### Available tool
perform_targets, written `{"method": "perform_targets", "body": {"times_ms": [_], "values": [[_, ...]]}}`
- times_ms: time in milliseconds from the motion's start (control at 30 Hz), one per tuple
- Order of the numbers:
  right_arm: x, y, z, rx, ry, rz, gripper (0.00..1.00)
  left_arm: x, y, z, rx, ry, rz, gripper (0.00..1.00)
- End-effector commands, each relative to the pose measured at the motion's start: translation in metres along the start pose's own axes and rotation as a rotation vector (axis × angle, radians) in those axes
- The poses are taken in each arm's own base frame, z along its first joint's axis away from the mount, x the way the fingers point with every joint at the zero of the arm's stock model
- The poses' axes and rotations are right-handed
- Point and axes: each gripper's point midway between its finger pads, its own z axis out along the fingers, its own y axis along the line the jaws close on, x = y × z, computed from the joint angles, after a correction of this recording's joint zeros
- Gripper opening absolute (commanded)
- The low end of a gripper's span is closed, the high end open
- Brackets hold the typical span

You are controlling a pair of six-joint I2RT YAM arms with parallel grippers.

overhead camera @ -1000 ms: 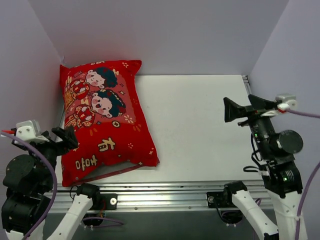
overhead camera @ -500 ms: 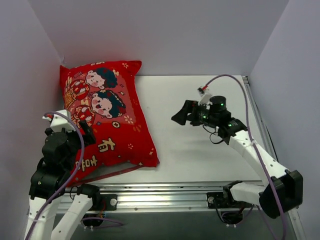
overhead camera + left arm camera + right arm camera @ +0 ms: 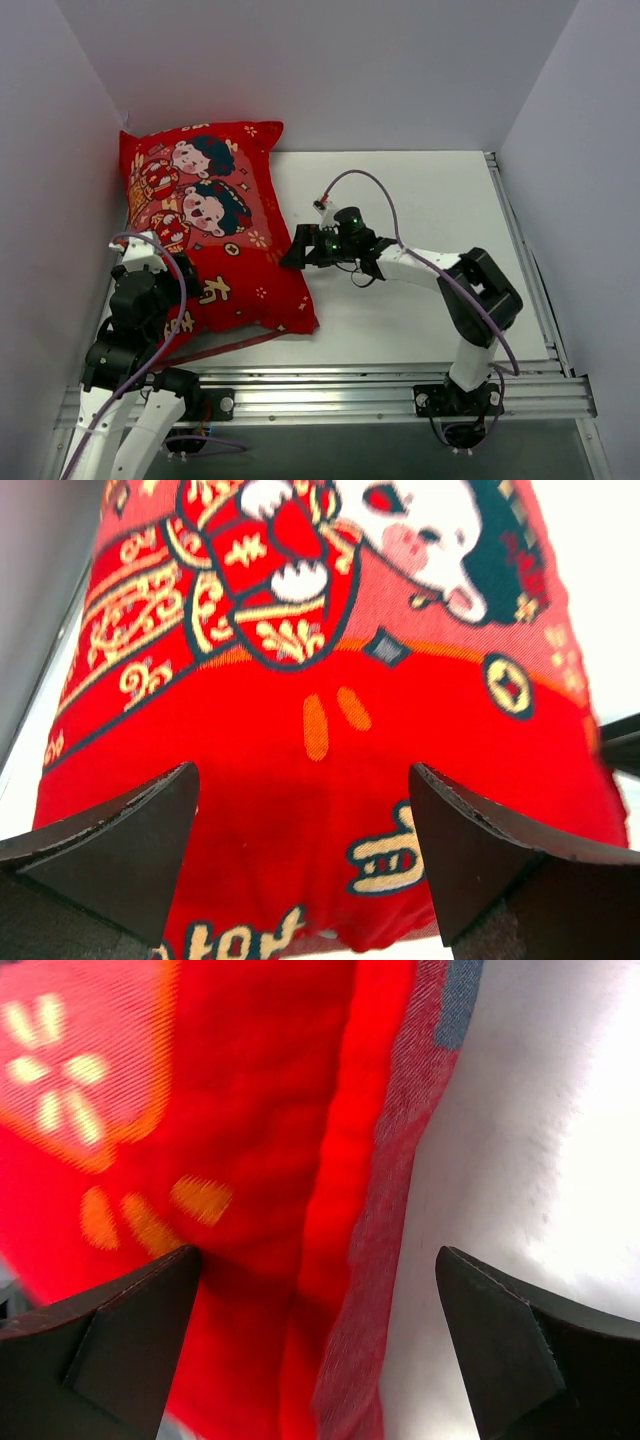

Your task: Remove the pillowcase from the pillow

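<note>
- Pillowcase (image 3: 210,235) lying on left half of table (image 3: 420,190), stuffed full, with pillow hidden inside.
- Left gripper (image 3: 302,772) over near-left table corner, with jaws wide and empty, above the cover's near end.
- Right gripper (image 3: 318,1252) toward table middle, with jaws wide, straddling the cover's right seam.
- Best to pinch fabric only at the seam, not stuffing.
- Free room toward table's right; tight against wall (image 3: 60,150) at table's left.

Red pillowcase (image 3: 215,230) with two cartoon children and gold characters, plump and filled, lying flat at table's left.
</note>
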Motion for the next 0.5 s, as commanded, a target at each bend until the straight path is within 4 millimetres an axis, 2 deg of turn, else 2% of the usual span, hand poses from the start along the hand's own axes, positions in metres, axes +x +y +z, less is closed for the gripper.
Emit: {"method": "perform_targets", "body": {"times_ms": [0,67,100,133,167,233,267,300,333,400,433,467], "values": [[-0.024,0.035,0.021,-0.162,-0.066,-0.041,1.00,-0.024,-0.010,-0.002,0.049,-0.096,-0.037,0.94],[-0.024,0.044,0.028,-0.217,-0.065,-0.047,1.00,-0.024,-0.011,-0.001,0.053,-0.096,-0.034,0.94],[-0.015,0.044,0.034,-0.243,-0.035,-0.041,0.99,-0.024,-0.010,-0.001,0.048,-0.096,-0.034,0.94],[-0.015,0.048,0.034,-0.269,-0.043,-0.033,0.96,-0.025,-0.010,-0.001,0.047,-0.098,-0.034,0.94],[-0.013,0.048,0.034,-0.285,-0.043,-0.027,0.78,-0.025,-0.010,-0.001,0.047,-0.099,-0.034,0.94],[-0.009,0.040,0.033,-0.289,-0.047,0.000,0.52,-0.025,-0.010,0.000,0.047,-0.098,-0.032,0.94],[-0.009,0.038,0.031,-0.287,-0.050,0.006,0.19,-0.024,-0.010,0.000,0.046,-0.097,-0.032,0.94],[-0.012,0.036,0.027,-0.284,-0.060,0.010,0.07,-0.024,-0.010,0.000,0.048,-0.096,-0.031,0.94],[-0.019,0.026,0.022,-0.262,-0.080,0.019,0.00,-0.024,-0.011,0.000,0.052,-0.097,-0.031,0.94],[-0.028,0.015,0.009,-0.226,-0.105,0.030,0.00,-0.024,-0.011,0.001,0.052,-0.096,-0.030,0.94],[-0.042,-0.005,-0.002,-0.179,-0.142,0.049,0.00,-0.023,-0.012,0.001,0.055,-0.093,-0.029,0.94],[-0.048,-0.019,-0.009,-0.140,-0.157,0.049,0.00,-0.024,-0.012,0.001,0.057,-0.095,-0.028,0.94]]}}
